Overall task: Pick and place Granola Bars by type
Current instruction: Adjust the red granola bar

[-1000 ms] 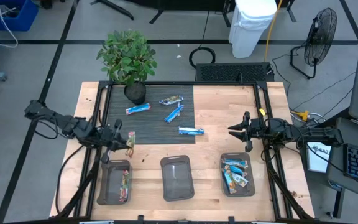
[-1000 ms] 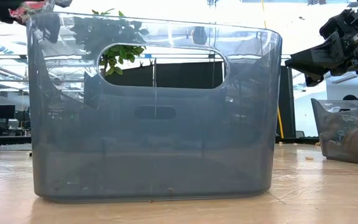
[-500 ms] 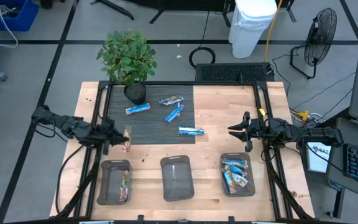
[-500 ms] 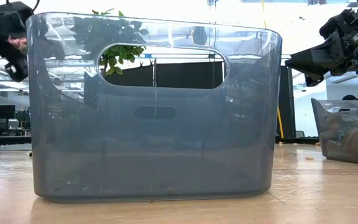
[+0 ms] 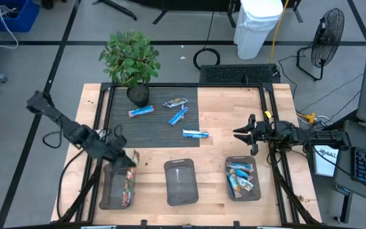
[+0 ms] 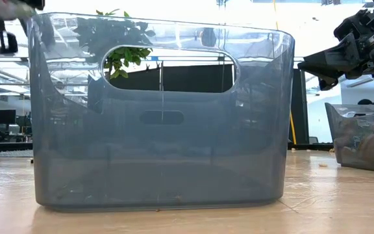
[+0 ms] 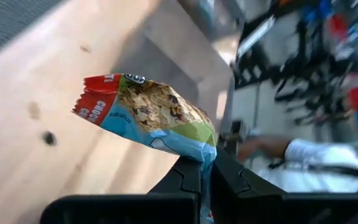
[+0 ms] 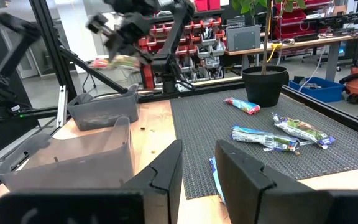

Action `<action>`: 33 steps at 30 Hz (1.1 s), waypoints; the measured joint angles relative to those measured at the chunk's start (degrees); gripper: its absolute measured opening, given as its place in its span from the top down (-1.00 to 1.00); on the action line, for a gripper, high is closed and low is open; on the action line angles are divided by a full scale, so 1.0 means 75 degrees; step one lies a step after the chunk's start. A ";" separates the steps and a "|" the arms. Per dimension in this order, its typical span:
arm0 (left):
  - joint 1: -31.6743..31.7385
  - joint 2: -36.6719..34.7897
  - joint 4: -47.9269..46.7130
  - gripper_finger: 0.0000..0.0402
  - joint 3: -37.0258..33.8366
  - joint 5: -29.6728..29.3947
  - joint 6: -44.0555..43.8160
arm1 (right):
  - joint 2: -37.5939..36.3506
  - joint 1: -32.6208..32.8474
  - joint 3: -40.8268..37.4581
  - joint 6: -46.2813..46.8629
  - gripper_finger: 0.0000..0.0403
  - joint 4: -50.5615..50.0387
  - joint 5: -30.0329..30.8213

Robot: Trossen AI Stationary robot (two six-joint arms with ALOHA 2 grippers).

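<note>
Red-and-green foil granola bar [image 7: 148,112] hangs pinched in the left gripper [image 5: 129,160] above the far rim of the clear plastic left bin [image 5: 110,200]. Bare wood separates the bins. Partly spread, the right gripper [image 5: 239,133] waits empty beyond the right bin [image 5: 259,184].

The left hand [image 5: 130,160], clamped on a red-and-green granola bar [image 5: 133,158], has swung from beside the dark mat toward the near edge of the table and now hangs over the far rim of the left bin [image 5: 107,197]. The left arm's elbow has swung out farther left and away.
</note>
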 joint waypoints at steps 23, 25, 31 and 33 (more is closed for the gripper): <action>-0.2408 0.5397 -0.5644 0.89 0.4586 0.0889 -0.6438 | 0.0001 0.0000 -0.0002 0.0000 0.57 0.0003 -0.0001; -0.2408 0.5501 -0.5643 0.87 0.4586 0.1234 -0.6456 | 0.0001 -0.0002 0.0000 0.0000 0.57 0.0003 -0.0001; -0.2408 0.5615 -0.5738 0.84 0.4583 0.1623 -0.6502 | -0.0002 0.0001 -0.0002 0.0000 0.57 0.0003 0.0000; -0.2397 0.5614 -0.5783 0.84 0.4583 0.1618 -0.6594 | -0.0001 0.0001 -0.0001 0.0000 0.57 0.0003 0.0000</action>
